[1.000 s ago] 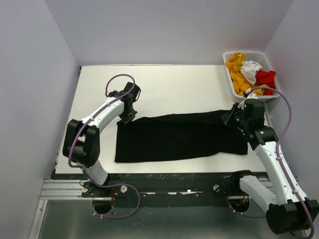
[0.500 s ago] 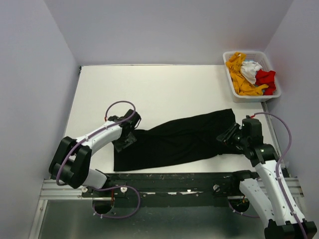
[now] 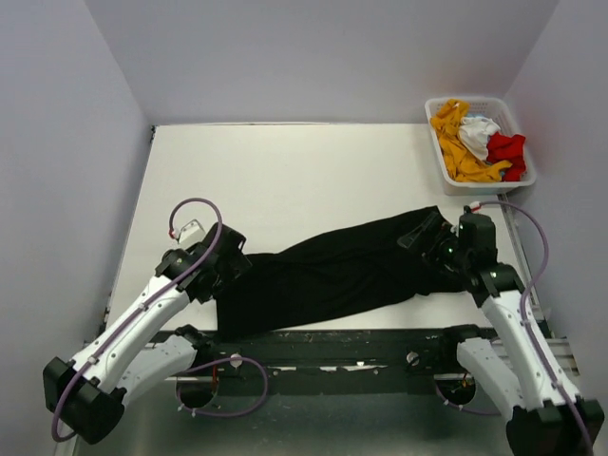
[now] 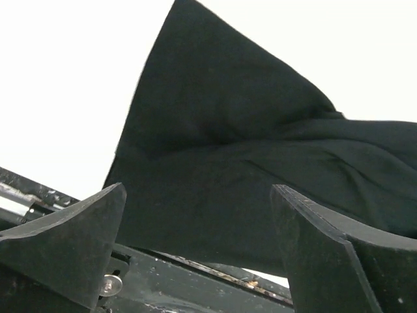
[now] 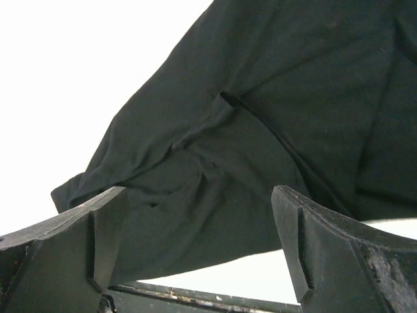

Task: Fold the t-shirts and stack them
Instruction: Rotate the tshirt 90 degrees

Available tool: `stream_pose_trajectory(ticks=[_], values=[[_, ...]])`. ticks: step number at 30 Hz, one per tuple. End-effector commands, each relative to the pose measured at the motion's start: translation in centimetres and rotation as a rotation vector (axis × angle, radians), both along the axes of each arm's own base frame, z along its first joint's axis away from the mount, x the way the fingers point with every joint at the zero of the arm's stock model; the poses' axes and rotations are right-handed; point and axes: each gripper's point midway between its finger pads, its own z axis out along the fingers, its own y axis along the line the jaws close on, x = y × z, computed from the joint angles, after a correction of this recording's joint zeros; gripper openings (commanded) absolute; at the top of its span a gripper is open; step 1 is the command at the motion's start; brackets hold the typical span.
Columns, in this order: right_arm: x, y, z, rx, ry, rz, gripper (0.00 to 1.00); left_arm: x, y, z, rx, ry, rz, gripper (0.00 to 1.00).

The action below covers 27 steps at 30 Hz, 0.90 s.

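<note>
The large black t-shirt lies in a rumpled diagonal band across the near part of the white table. Its left end reaches the front edge. My left gripper hovers open over that left end; in the left wrist view the black cloth lies below the spread gripper, which holds nothing. My right gripper stands open over the shirt's right end, its gripper empty too. Orange-yellow, white and red t-shirts sit bunched in the basket.
The white slatted basket stands at the table's far right corner. A black metal rail runs along the front edge, seen just under the cloth. Purple-grey walls close in the left, back and right sides.
Both arms drew the black shirt's far edge toward the front edge, then both grippers opened and let the cloth go. The left arm swung down toward its base.
</note>
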Motion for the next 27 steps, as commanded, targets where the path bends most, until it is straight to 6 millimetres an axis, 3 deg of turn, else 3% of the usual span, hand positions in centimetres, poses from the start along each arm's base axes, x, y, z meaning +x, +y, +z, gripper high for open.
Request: stream_pose_trajectory(ticks=[1,4,7,10,13,16,20,23,27], values=[[5.2,1.8,0.3,0.007,-0.059,0.099,1.0,1.1,-1.0,2.8,-0.058,-0.133,-0.087,0.99],[8.2,1.2,-1.0,-0.036,-0.05,0.062,1.0,3.0,-2.5,3.5,-0.093,-0.22,-0.152,0.99],[10.3,1.3,-2.6,-0.049,-0.021,0.06,1.0,5.6,-6.2,4.0,-0.164,-0.281,-0.311,0.99],[11.0,2.1,-4.6,-0.036,0.028,0.112,1.0,7.8,-8.5,3.5,-0.163,-0.235,-0.378,0.99],[10.9,2.6,-6.8,-0.03,0.087,0.144,1.0,9.1,-9.3,1.1,-0.131,-0.119,-0.366,0.99],[10.7,2.6,-8.0,-0.039,0.113,0.163,1.0,8.7,-9.0,-2.8,-0.094,0.016,-0.342,0.99],[10.6,2.7,-8.6,-0.048,0.114,0.188,1.0,6.2,-7.1,-7.1,-0.038,0.161,-0.273,0.99],[10.2,3.3,-9.3,-0.027,0.137,0.221,1.0,4.6,-6.2,-8.6,-0.024,0.215,-0.246,0.99],[8.8,5.0,-9.8,0.055,0.162,0.3,1.0,4.2,-6.1,-9.1,-0.039,0.207,-0.232,0.99]])
